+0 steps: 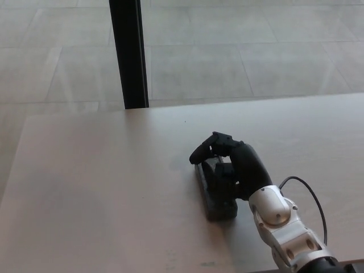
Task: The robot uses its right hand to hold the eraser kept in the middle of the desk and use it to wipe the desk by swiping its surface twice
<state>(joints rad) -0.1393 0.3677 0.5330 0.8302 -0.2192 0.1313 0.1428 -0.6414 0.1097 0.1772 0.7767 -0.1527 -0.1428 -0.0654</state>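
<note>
A dark rectangular eraser (219, 205) lies flat on the pale desk (102, 182), near its middle, with its long side running away from me. My right hand (233, 168) hangs over the eraser's far half and hides it. The two fingers (200, 151) arch over the eraser's left edge, while the thumb lies over the top. The fingers stay apart and I see no clamp on the eraser. The near end of the eraser shows to the left of my silver wrist (272, 207). My left hand does not show.
A black pillar (129, 54) stands behind the desk's far edge, with grey tiled floor (256, 57) beyond. A thin black cable (311, 196) loops off my right forearm. The desk's front edge shows at the bottom right of the view.
</note>
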